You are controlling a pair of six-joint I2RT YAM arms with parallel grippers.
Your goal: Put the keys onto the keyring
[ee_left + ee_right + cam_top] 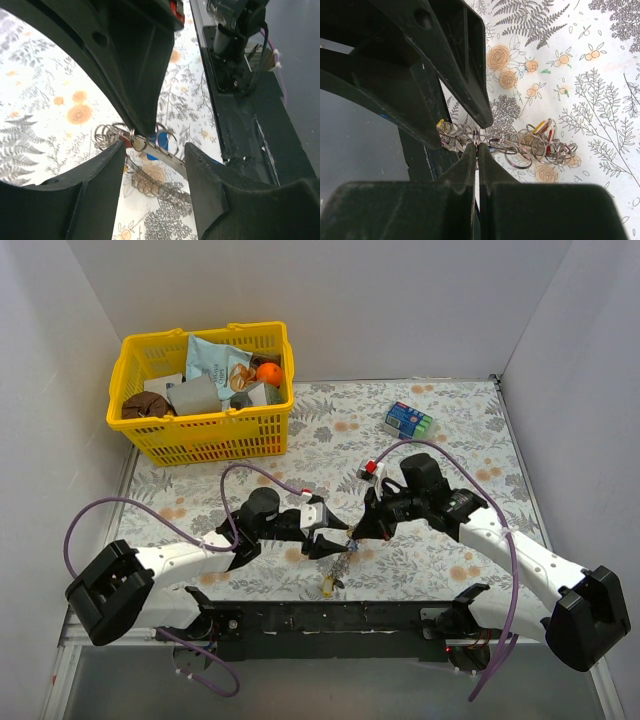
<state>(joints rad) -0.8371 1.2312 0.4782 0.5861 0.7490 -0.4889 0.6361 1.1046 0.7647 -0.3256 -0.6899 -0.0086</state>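
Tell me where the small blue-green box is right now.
In the top view the small blue-green box lies on the table at its far right, to the right of the yellow basket and beyond the right arm.

Two arms meet tip to tip, low in the near middle.
The left arm [180,558] reaches in from the near left and the right arm [505,540] from the near right, both bent and slanting inward. The left end effector [330,540] has its fingers [95,190] standing apart. The right end effector [358,532] has its fingers [465,175] pressed together, their tip pointing into that gap.
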